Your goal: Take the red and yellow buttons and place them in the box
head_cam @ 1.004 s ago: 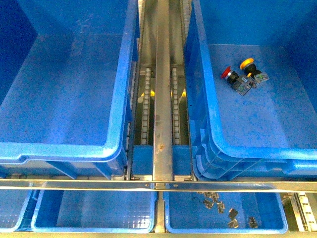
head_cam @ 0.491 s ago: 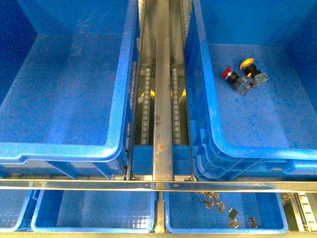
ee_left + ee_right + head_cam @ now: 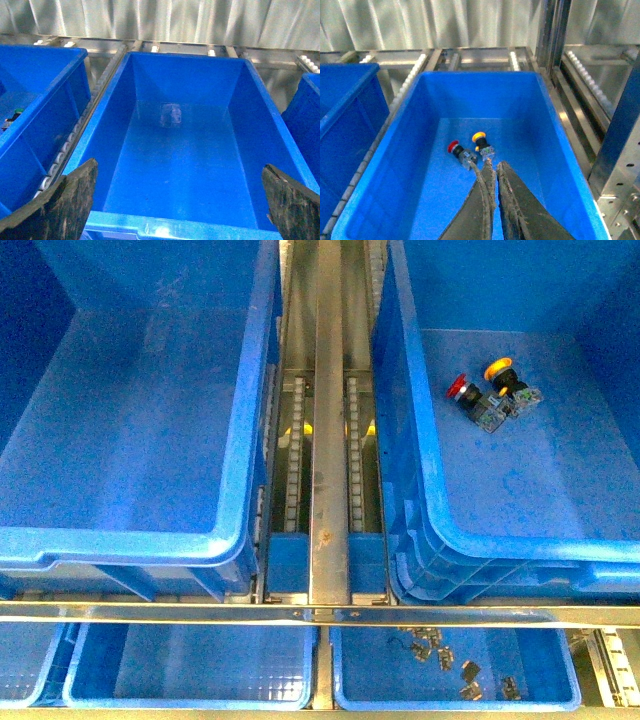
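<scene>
Two buttons [image 3: 492, 392], no legible writing

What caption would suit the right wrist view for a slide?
Closed right gripper above the blue box holding a red button and a yellow button.

Small metal parts [image 3: 440, 650] in shallow tray [image 3: 560, 702] below the box [image 3: 430, 490]: too small to identify. Box cut off by frame edges (far wall partly seen). Neither arm visible in front view.
</scene>
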`<state>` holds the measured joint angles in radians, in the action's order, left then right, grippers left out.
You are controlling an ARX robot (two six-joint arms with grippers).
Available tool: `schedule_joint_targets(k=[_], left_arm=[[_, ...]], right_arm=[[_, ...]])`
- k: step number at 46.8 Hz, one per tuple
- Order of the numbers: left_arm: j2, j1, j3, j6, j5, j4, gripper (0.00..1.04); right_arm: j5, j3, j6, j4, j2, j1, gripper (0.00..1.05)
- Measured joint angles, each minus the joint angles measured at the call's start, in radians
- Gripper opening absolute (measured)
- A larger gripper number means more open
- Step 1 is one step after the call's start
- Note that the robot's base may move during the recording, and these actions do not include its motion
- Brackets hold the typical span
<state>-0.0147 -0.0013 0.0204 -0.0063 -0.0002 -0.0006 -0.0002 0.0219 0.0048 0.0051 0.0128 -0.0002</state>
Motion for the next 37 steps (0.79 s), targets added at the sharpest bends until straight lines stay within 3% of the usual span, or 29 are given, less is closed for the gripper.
schedule_joint_targets(k=[14, 29, 37], left_arm=[[0.0, 0.0, 0.0, 0.0, 0.0, 0.0, 0.97], [0.0, 0.0, 0.0, 0.0, 0.0, 0.0, 0.97], [0.0, 0.0, 0.0, 0.0, 0.0, 0.0, 0.97]], right_arm=[[0.0, 0.0, -0.002, -0.004, -0.008, 0.0, 0.05], [0.0, 0.0, -0.002, -0.004, -0.008, 0.0, 0.54], [0.0, 0.0, -0.002, -0.004, -0.008, 0.0, 0.9]])
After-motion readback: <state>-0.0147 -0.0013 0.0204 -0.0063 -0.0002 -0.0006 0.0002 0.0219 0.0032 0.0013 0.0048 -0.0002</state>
